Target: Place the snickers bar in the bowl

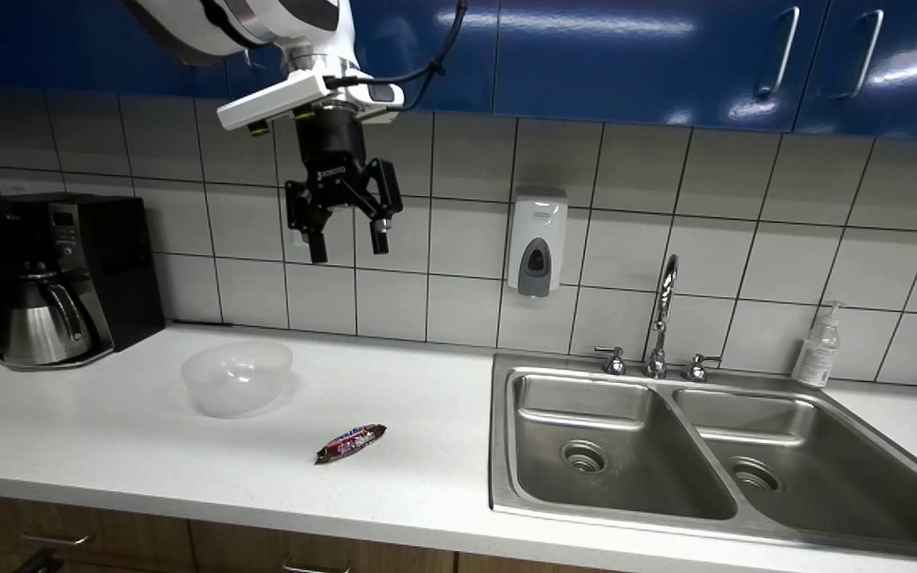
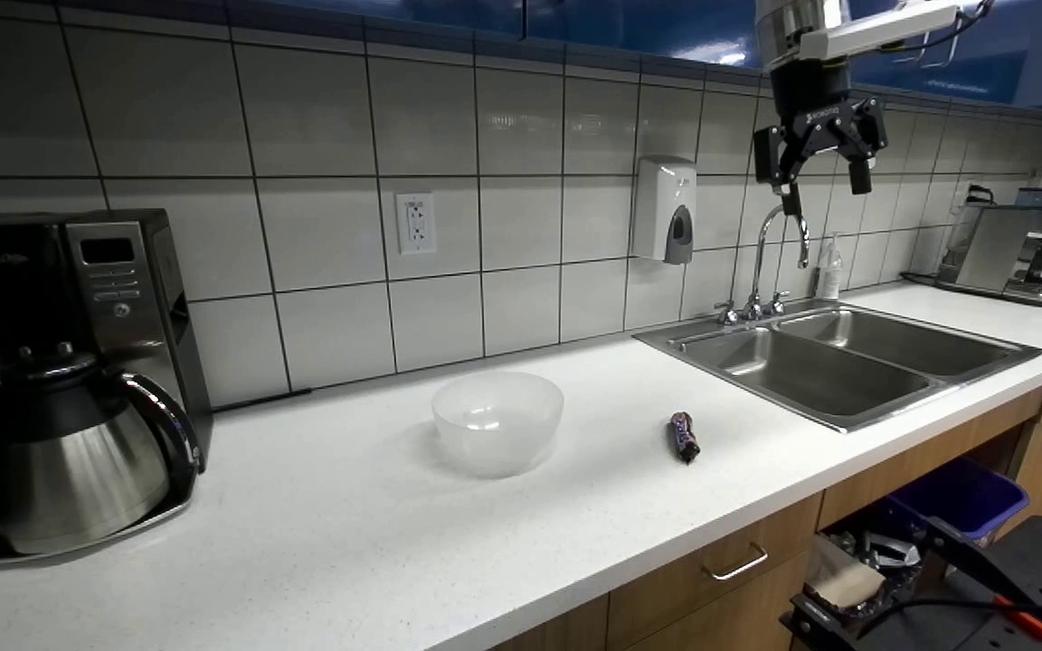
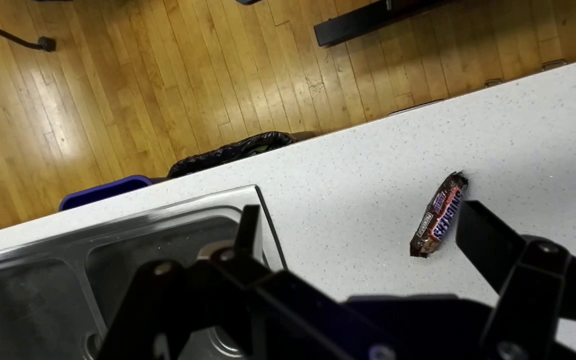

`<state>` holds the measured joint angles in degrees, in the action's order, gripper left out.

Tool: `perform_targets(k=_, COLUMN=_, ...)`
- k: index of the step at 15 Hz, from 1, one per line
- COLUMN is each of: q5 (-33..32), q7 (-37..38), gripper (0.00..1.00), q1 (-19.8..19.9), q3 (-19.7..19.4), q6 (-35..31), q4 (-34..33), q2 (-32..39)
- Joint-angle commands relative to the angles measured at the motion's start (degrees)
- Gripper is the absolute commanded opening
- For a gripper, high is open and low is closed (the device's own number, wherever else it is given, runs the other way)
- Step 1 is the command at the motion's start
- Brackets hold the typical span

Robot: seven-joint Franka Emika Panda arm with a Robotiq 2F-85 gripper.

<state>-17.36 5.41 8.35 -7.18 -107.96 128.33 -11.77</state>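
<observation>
Hand (image 1: 349,245) high above the bench (image 1: 427,382), spread wide, holding nothing. Snickers bar (image 3: 438,216) on the bench well below; wrist view puts it off the hand's centre, on the side away from the sink (image 1: 701,442). Bowl (image 1: 236,386) also below, farther out that same way. Step in hand, I judge: reaching for the bar. Centre over it, then descend; a slight turn should square the grip across its narrow width. It lies flat, so go low, easing near the bench; take it mid-length, lightly, since it may slip or crush.
</observation>
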Motion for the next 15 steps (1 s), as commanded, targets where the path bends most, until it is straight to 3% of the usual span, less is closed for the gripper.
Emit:
perform_targets(k=1, q5=0.1, q7=1.0, gripper=1.0, q1=0.4, q3=-0.3, q6=-3.4, q4=0.7, q2=1.9)
perform_targets(k=15, q5=-0.8, q7=11.0, gripper=1.0, q1=0.0, q3=0.0, q6=-15.4, q4=2.7, q2=9.5)
